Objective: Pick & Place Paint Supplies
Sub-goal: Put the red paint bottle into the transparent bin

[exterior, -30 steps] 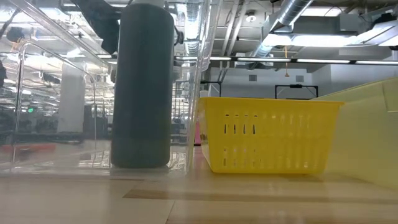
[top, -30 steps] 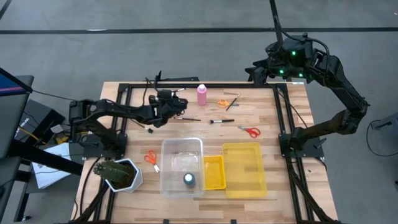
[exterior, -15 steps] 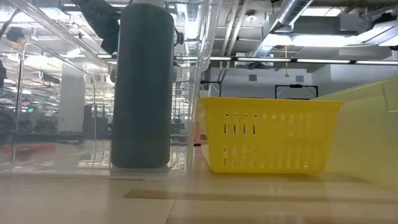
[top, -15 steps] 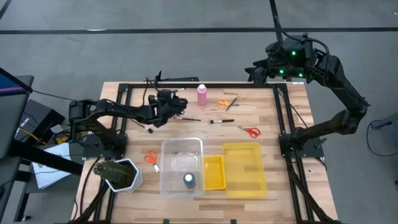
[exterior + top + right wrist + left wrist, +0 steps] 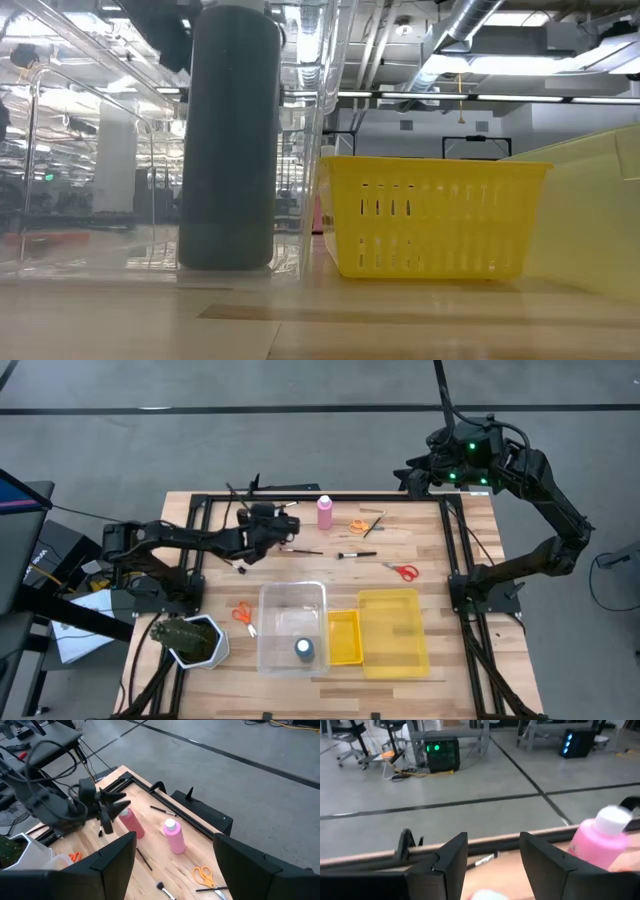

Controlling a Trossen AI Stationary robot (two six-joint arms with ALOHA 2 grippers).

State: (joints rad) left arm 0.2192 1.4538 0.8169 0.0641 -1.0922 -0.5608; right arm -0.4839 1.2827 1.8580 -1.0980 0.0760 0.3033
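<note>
Sitting in the clear bin (image 5: 292,622) is one dark bottle (image 5: 304,649), so sorting is barely starting. Pink bottle (image 5: 325,512), brushes (image 5: 357,554), and scissors (image 5: 403,570) (image 5: 243,613) (image 5: 357,526) are lying on the table, still waiting. Left gripper (image 5: 283,531) is hovering beside a second pink bottle (image 5: 131,823), fingers parted and gripping nothing. Right gripper (image 5: 405,477) is waiting wide open, raised beyond the table's far right corner.

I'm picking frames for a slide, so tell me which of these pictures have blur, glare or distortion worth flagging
Left wrist view: the pink bottle at the edge is smeared and soft. Low view: the clear bin wall throws reflections and bends the room behind it, and the dark bottle looms large. High view: evenly lit and sharp, with little shadow on the table. Right wrist view: fairly crisp, own pincer dark in the foreground.
</note>
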